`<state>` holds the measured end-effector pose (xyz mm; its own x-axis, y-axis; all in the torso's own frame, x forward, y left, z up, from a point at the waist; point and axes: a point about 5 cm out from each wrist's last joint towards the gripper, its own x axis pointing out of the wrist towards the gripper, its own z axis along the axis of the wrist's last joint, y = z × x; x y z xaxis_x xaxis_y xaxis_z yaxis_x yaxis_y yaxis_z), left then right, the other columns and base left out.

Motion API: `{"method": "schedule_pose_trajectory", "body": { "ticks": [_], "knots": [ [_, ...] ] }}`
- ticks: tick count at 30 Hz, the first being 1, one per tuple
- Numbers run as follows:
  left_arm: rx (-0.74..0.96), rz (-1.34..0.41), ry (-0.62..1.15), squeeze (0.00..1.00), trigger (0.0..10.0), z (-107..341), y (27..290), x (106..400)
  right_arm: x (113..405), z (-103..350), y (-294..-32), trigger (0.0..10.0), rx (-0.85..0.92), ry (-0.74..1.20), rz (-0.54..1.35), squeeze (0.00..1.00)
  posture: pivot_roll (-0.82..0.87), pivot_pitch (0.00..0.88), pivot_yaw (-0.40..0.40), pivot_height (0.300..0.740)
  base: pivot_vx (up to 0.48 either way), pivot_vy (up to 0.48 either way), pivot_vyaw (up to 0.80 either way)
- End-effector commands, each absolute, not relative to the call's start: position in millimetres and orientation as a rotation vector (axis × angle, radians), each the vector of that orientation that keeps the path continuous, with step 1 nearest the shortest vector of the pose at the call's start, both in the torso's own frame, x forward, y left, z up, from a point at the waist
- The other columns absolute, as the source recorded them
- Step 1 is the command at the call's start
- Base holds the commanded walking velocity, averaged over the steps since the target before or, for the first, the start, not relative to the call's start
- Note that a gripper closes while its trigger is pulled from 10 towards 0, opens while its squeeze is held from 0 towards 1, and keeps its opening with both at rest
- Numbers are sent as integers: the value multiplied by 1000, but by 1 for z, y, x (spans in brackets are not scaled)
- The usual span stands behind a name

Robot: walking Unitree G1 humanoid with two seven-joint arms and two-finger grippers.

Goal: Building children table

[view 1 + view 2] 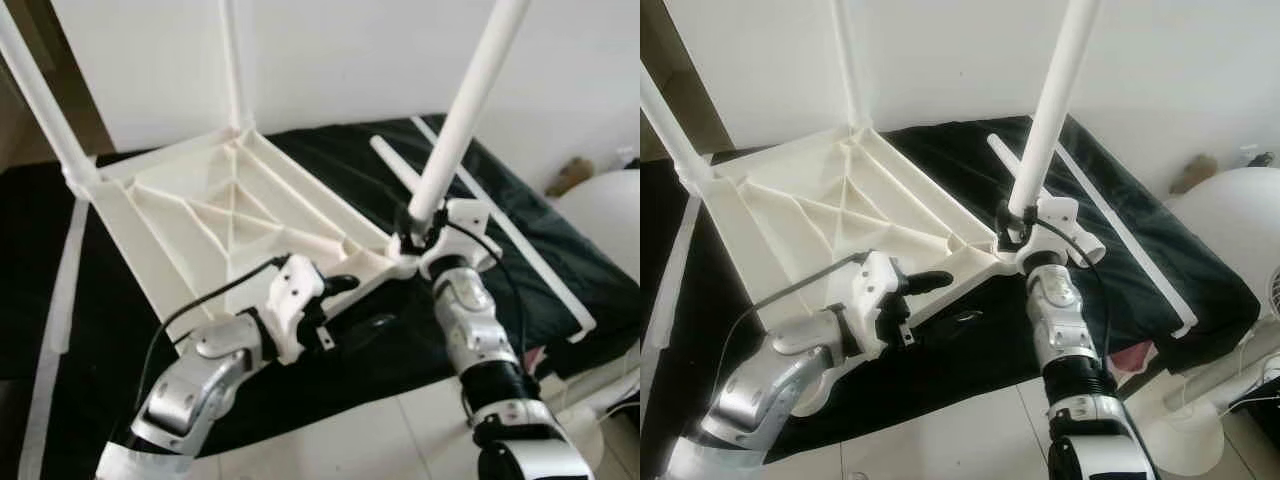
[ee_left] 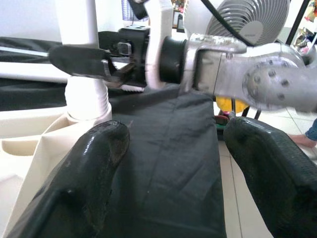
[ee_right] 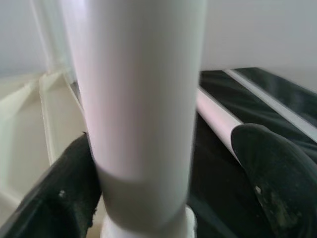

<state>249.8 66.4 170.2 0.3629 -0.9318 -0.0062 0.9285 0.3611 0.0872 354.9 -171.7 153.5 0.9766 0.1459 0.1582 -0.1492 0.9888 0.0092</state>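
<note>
My white plastic tabletop lies upside down, tilted, centre-left; three white legs stand up from its corners.
</note>
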Motion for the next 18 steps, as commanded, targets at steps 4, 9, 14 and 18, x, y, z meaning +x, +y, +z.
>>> {"method": "schedule_pose_trajectory", "body": {
  "ticks": [4, 9, 14, 18],
  "knots": [
    [72, -1202, -49, 0, 10000, 172, 63, 249, 355, 145, -186, 10000, -33, -109, 254, 0, -16, 19, -8, 740, 0, 0, 0],
    [70, -1204, -50, 0, 10000, 173, 63, 250, 358, 147, -191, 10000, -114, -82, 405, 0, -18, 20, -2, 740, 0, 0, 0],
    [70, -1204, -51, 0, 10000, 174, 63, 250, 362, 148, -192, 10000, -106, -49, 460, 0, -19, 21, 0, 740, 0, 0, 0],
    [71, -1206, -54, 0, 10000, 176, 62, 251, 370, 155, -190, 10000, -126, -32, 539, 0, -10, 27, 6, 740, 0, 0, 0]
  ]
}}
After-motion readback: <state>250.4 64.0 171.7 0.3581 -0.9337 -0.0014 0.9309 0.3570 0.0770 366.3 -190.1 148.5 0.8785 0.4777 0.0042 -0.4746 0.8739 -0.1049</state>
